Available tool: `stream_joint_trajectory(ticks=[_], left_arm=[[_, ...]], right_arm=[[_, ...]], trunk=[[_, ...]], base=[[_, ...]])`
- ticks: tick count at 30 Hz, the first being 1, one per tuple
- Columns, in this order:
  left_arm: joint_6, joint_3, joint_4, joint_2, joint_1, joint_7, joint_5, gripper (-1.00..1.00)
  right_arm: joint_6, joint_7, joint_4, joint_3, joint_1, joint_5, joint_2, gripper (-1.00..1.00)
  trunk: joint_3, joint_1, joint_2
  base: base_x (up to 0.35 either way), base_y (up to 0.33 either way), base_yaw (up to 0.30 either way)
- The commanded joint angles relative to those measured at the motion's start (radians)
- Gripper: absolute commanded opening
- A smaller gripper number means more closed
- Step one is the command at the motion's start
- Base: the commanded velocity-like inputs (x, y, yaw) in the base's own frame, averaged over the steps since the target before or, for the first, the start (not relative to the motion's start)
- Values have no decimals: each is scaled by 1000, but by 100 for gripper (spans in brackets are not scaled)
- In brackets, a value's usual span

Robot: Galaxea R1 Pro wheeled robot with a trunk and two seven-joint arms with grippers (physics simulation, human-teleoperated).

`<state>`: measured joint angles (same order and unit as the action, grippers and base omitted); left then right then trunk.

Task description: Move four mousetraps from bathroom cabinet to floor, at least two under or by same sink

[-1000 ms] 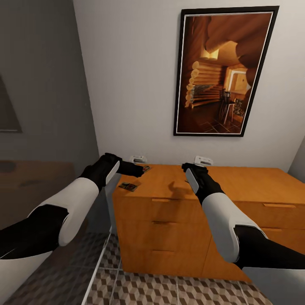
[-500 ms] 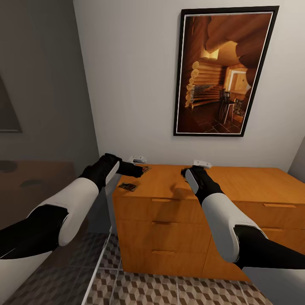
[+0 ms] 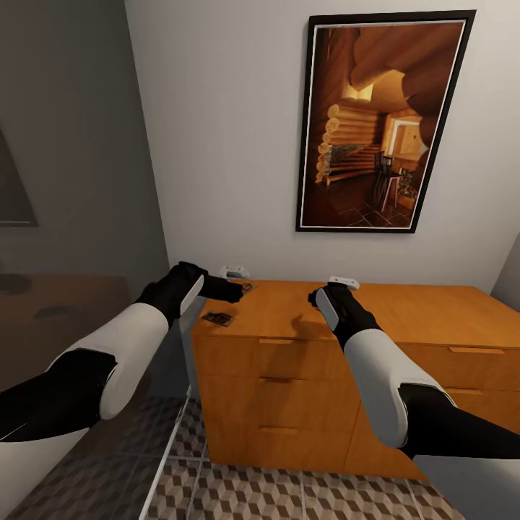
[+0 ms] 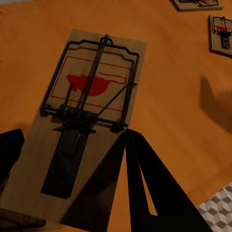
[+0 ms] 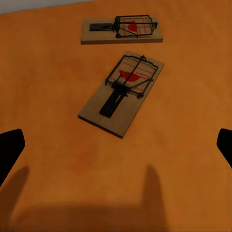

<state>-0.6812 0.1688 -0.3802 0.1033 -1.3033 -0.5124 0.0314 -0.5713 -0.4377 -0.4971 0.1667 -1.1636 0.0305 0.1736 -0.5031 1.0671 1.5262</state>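
No writing or brand name can be read anywhere; the only marking seen is a red mouse silhouette inside a thin red frame, printed on the board of each mousetrap shown close up. In the left wrist view one such mousetrap (image 4: 84,116) is seen against the orange-brown top of the cabinet (image 4: 179,121), its dark wire bar and spring across the print. The left gripper (image 4: 72,188) has one dark finger (image 4: 145,188) touching the trap's near edge and the other cut off at the picture's border — whether the two grip the board cannot be told. Two more traps (image 4: 221,31) are seen far across the top, both clipped by the frame.

In the right wrist view two mousetraps lie close together but apart on the cabinet top (image 5: 48,96): a nearer one (image 5: 122,92) set at an angle and a farther one (image 5: 123,30) lying crosswise. The right gripper (image 5: 116,145) is spread wide above the bare wood short of the nearer trap, only its two dark fingertips (image 5: 9,147) showing at the borders, with their shadows on the wood.

From the head view the left gripper (image 3: 235,290) is held over the cabinet's left end (image 3: 274,390), where one small trap (image 3: 217,318) lies near the front edge and another (image 3: 248,287) is mostly hidden behind the fingers. The right gripper (image 3: 321,295) is largely hidden by its own wrist. The patterned bathroom floor (image 3: 289,491) is seen below, and a framed picture (image 3: 383,119) of a log interior hangs on the wall.
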Motion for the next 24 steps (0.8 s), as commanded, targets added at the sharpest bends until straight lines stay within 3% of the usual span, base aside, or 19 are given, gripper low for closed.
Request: stream_joint_trajectory(ticks=[1,7,15,24], left_arm=[[-1,3,-2,0,-1,-5,7,-100],[-1,3,-2,0,-1,5,7,-100],[0,4,-2,1,-1,32,9,-100],[2,3,-4,1,-1,36,10,-100]], right_arm=[[-3,-4,-1,4,-1,3,1,100],[-3,-3,-3,3,-1,2,1,100],[0,-3,-3,2,-1,1,1,100],[8,-3,-3,4,-1,3,1,100]], trunk=[[-1,0,1],[-1,0,1],[-1,0,1],[-1,0,1]], base=[[0,0,0],[34,0,0],[201,0,0],[37,0,0]])
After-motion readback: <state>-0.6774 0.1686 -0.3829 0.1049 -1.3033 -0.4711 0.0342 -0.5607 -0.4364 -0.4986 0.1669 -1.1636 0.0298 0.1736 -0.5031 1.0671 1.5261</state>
